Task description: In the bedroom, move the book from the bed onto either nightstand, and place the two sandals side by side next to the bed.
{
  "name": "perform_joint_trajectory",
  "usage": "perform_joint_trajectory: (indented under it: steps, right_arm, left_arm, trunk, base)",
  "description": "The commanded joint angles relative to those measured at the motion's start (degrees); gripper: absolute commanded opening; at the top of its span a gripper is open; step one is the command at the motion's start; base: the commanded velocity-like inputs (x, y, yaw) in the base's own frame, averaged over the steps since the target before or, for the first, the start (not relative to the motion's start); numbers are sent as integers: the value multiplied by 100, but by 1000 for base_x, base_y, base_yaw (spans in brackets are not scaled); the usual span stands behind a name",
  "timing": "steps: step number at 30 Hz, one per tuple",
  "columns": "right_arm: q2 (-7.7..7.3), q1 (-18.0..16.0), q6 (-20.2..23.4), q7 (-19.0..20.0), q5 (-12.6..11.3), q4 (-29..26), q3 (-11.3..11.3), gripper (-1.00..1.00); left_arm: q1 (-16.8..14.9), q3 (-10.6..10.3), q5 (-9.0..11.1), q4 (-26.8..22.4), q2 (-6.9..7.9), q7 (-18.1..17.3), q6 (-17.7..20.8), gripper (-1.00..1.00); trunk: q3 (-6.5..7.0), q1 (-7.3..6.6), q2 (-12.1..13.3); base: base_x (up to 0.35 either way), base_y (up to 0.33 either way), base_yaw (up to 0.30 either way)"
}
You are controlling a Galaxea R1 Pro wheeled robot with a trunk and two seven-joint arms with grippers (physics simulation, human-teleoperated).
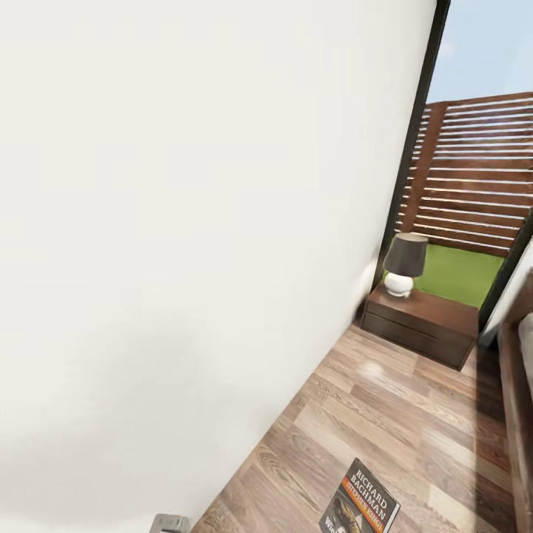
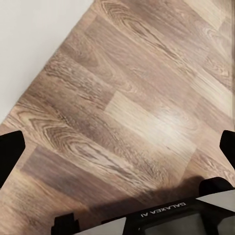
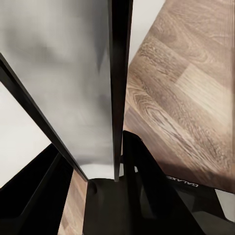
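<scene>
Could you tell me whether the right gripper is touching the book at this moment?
Touching. In the right wrist view the book stands edge-on between the right gripper's fingers, which close against its faces. The head view shows its cover raised above the floor.

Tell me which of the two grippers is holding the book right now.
The right gripper: it is clamped on the book, which stands upright above the floor. The left gripper is open, with bare floorboards between its jaws.

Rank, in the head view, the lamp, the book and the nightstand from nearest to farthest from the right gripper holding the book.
1. book, clamped in the right gripper, bottom edge.
2. nightstand, farther ahead by the window.
3. lamp, on the nightstand's far left corner.
</scene>
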Motion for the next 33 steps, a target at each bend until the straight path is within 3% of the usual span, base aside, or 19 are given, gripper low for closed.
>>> perform_joint_trajectory:
  steps: [1,33]
  right_arm:
    - [-2,-4,58,15,-62,-3,34,-100]
    - [-2,-4,58,12,-62,-3,35,-100]
  left_arm:
    - [-3,-49,56,5,2,-19,-19,100]
    - [-2,-49,56,7,2,-19,-20,100]
  trunk:
    - [-7,1,-5]
    - [-7,1,-5]
  base:
    - [1,0,-258]
    - [14,0,-257]
